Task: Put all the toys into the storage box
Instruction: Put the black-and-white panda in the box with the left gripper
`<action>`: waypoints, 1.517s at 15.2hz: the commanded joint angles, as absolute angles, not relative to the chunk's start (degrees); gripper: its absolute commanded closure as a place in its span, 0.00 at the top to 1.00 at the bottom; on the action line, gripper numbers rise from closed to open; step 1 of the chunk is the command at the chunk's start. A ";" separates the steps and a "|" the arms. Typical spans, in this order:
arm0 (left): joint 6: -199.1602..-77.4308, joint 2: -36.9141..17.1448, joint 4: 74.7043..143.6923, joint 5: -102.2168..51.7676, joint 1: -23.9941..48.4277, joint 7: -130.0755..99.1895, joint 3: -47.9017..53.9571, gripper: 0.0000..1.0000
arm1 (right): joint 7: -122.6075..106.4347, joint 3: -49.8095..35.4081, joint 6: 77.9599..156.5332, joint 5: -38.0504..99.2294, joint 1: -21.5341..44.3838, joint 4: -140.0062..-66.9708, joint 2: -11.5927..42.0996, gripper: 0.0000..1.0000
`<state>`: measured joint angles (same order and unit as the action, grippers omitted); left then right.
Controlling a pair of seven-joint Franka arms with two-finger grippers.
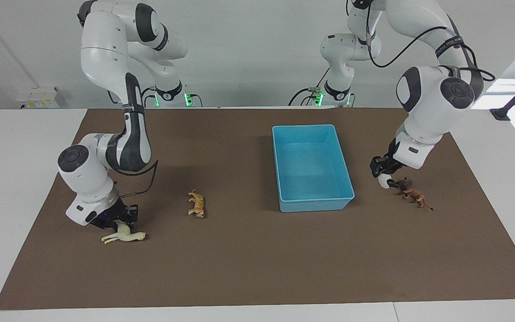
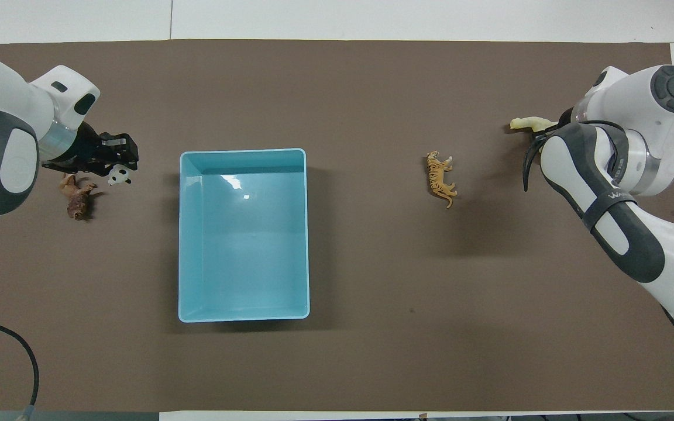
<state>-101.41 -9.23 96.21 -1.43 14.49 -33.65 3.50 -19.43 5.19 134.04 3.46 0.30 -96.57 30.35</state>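
The light-blue storage box point(image 1: 280, 179) stands on the brown mat and holds nothing; it also shows in the overhead view point(image 2: 185, 234). My left gripper point(image 1: 386, 179) is raised above the mat with the black-and-white panda point(image 1: 383, 181) between its fingers, near the brown lion point(image 1: 411, 193). In the overhead view the panda point(image 2: 119, 175) shows at the left gripper point(image 2: 116, 159), by the lion point(image 2: 78, 197). My right gripper point(image 1: 122, 223) is down on the cream camel point(image 1: 125, 236), which lies on its side. The orange tiger point(image 1: 196, 203) lies alone between the camel and the box.
The brown mat point(image 1: 257, 259) covers most of the white table. The right arm's elbow hangs over the mat above the camel. In the overhead view the camel's head point(image 2: 527, 123) pokes out from under the right arm, and the tiger point(image 2: 441, 178) lies beside it.
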 commanded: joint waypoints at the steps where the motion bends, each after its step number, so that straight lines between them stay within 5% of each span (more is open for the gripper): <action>1: -109.73 -4.41 108.15 -1.67 20.90 -42.00 2.72 0.50 | -18.46 5.18 131.32 3.17 -0.09 -94.49 28.40 0.00; 5: -119.70 1.31 122.33 -1.58 24.87 -43.94 2.72 0.53 | -18.46 5.36 124.21 2.81 -0.35 -93.43 22.78 0.00; 6: -119.62 1.49 122.52 -1.58 25.22 -43.95 2.72 0.71 | -18.54 5.36 122.45 2.81 -0.26 -93.43 21.28 0.00; 7: -119.45 1.49 122.43 -1.58 25.49 -43.95 2.72 1.00 | -18.54 5.27 120.87 2.81 -0.18 -93.34 19.79 0.00; 12: -111.55 1.49 115.42 -1.50 24.35 -42.98 1.94 1.00 | -17.84 4.92 116.03 3.34 0.70 -93.16 15.91 0.00; 16: -112.23 0.79 112.94 -0.10 14.09 -29.05 1.58 1.00 | -16.36 4.48 108.91 3.78 1.92 -90.27 13.89 0.00; 23: -122.24 -1.31 114.43 1.05 -3.15 -8.00 1.58 1.00 | 10.06 4.48 101.95 3.25 18.17 -83.85 13.54 0.00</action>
<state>-118.66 -0.04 113.62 0.29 -1.15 -8.77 0.80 2.60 4.34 103.05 3.40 14.01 -85.12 13.23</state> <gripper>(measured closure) 0.000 0.595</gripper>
